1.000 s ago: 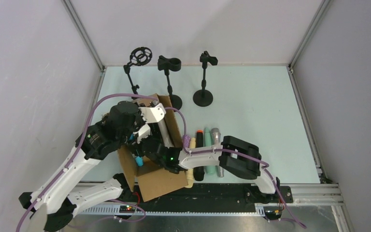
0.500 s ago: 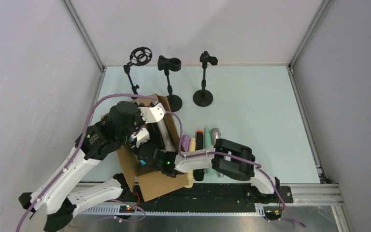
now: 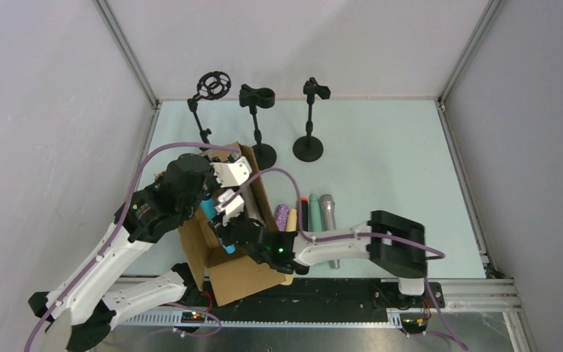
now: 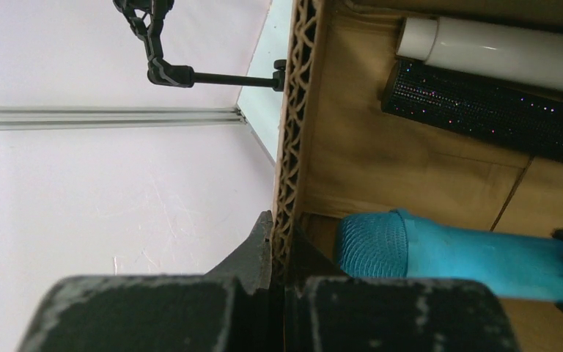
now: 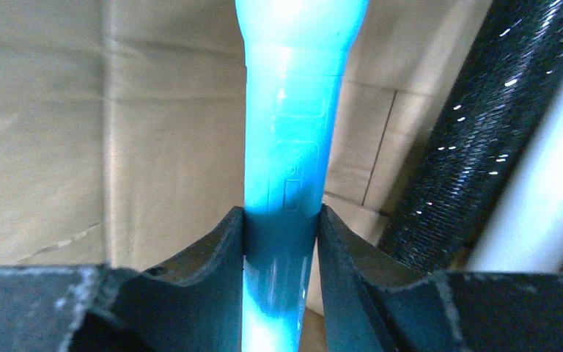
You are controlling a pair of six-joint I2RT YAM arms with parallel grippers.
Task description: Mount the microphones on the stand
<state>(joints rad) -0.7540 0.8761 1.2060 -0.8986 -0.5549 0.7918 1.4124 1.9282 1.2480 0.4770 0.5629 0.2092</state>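
A blue microphone [image 5: 289, 110] lies inside the brown cardboard box [image 3: 242, 275]. My right gripper [image 5: 281, 220] is shut on its handle, with both fingers [image 5: 212, 257] pressed to its sides. In the top view the right gripper [image 3: 229, 238] reaches into the box. My left gripper [image 4: 284, 236] is shut on the box's corrugated wall [image 4: 293, 110], and the blue microphone's [image 4: 447, 257] head sits just beside it. A black glittery microphone [image 4: 484, 110] and a white one [image 4: 498, 51] also lie in the box. Three black stands [image 3: 256, 99] are at the back.
Several microphones lie side by side on the table right of the box: purple glitter [image 3: 284, 218], black with orange tip [image 3: 303, 209], mint [image 3: 314, 213], silver-grey [image 3: 328, 209]. The ring-mount stand [image 3: 212, 86] and the clip stand [image 3: 314, 92] flank the middle one. Walls enclose the table.
The right gripper's jaws have closed onto the blue microphone. The right arm's elbow has swung to the right. The left gripper kept its hold on the box wall.
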